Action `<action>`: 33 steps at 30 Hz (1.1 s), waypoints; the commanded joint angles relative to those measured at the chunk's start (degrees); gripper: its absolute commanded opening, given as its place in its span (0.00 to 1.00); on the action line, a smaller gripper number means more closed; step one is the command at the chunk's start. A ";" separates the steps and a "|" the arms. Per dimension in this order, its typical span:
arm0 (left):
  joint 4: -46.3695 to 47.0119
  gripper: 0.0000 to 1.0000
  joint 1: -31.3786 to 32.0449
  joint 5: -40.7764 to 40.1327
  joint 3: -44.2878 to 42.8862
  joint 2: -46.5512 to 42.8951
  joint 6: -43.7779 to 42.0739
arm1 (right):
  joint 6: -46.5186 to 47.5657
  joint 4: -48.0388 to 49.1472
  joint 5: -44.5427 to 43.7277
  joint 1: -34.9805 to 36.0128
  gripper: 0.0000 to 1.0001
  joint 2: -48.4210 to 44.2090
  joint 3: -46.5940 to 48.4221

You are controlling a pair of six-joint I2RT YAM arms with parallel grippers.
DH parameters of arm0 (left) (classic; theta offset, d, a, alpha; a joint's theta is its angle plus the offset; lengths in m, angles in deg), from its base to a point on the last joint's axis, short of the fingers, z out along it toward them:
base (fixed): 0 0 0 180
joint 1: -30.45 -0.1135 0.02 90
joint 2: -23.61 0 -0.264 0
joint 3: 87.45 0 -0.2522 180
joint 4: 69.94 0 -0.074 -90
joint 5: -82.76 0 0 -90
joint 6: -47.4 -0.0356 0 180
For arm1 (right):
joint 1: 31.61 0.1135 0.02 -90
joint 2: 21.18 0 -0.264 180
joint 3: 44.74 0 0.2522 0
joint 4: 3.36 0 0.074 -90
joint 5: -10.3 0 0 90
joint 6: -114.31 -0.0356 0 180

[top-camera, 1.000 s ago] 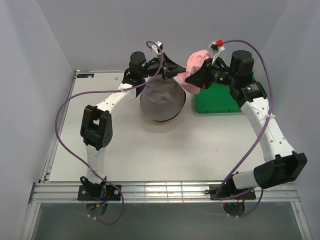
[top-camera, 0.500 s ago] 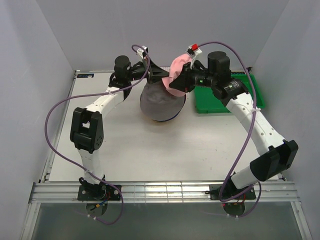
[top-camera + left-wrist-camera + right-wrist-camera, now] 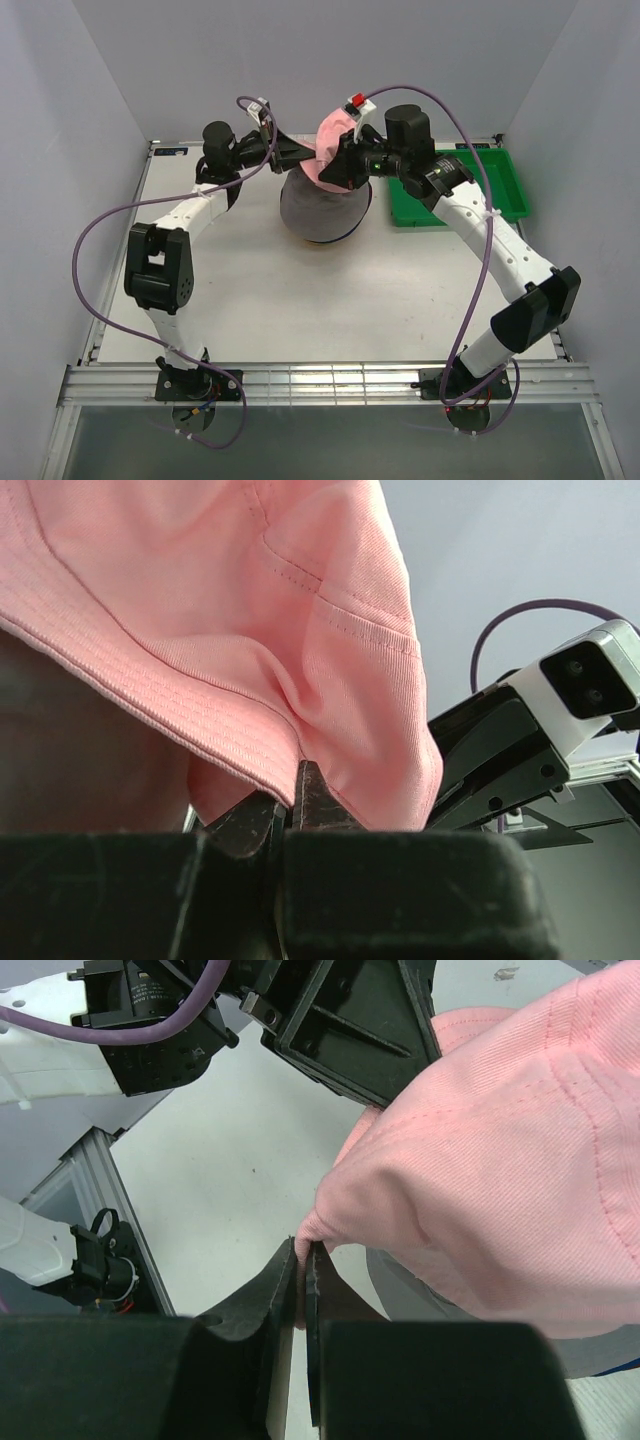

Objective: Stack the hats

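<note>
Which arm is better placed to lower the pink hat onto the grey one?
Right, narrowly. Both are shut on the brim of the pink hat, but the right pincer sits over the grey hat, while the left pincer grips from beside its far edge. Lowering together looks safest.

Pretty cramped at the back of the table (image 3: pixel 300 300). The left gripper (image 3: pixel 305 159) and right gripper (image 3: pixel 326 173) sit nose to nose, both pinching the pink hat (image 3: pixel 334 138), with almost no gap between them. The hat stack (image 3: pixel 318 210) sits right underneath, so there's little room to go down. The green bin (image 3: pixel 420 216) blocks the right side of the stack and the left arm's forearm crosses the far left. The near half of the table is wide open. The 2 purple cables (image 3: pixel 100 228) loop out over the sides.
</note>
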 commanded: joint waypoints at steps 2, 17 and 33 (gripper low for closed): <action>5.76 0.00 -2.99 -1.65 3.62 -4.39 -0.08 | 0.94 -5.17 1.34 1.42 0.08 0.02 2.22; 15.69 0.00 -6.86 1.16 12.85 -5.89 1.77 | 1.73 -5.87 -0.15 1.69 0.18 -0.77 0.37; 24.39 0.00 -8.62 3.36 19.27 -3.78 3.70 | 2.17 -6.22 -1.21 1.77 0.29 -1.12 -1.92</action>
